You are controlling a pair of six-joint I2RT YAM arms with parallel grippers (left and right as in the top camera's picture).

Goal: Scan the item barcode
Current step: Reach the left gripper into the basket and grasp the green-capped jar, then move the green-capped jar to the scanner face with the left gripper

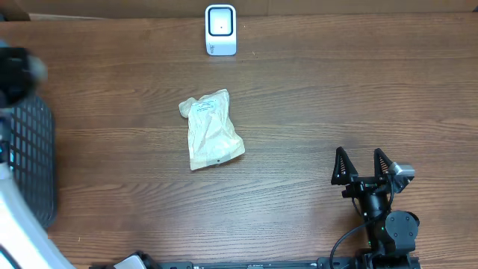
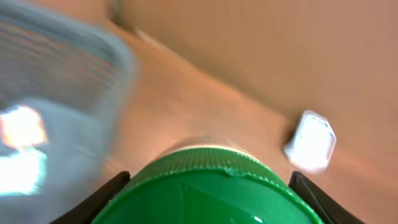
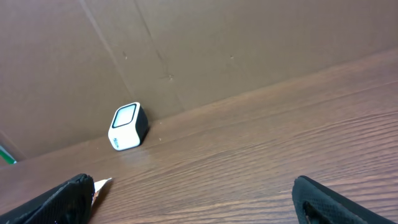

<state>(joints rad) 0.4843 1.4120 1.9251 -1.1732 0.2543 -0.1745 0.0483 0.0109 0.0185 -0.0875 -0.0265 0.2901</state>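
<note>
In the left wrist view a green ribbed cap (image 2: 211, 186) of an item fills the space between my left gripper's (image 2: 208, 193) two dark fingers, which are shut against its sides; what lies below the cap is hidden. From overhead that gripper is only a dark blur (image 1: 19, 71) at the far left, above the basket. The white barcode scanner (image 1: 221, 30) stands at the back middle of the table, also in the left wrist view (image 2: 311, 142) and the right wrist view (image 3: 127, 126). My right gripper (image 1: 364, 166) rests open at the front right with nothing in it (image 3: 199, 202).
A cream pouch (image 1: 213, 128) lies flat near the table's middle; its corner (image 3: 101, 183) shows beside my right gripper's left finger. A grey mesh basket (image 1: 33, 161) stands at the left edge, blurred in the left wrist view (image 2: 56, 74). A brown cardboard wall (image 3: 217, 50) backs the table.
</note>
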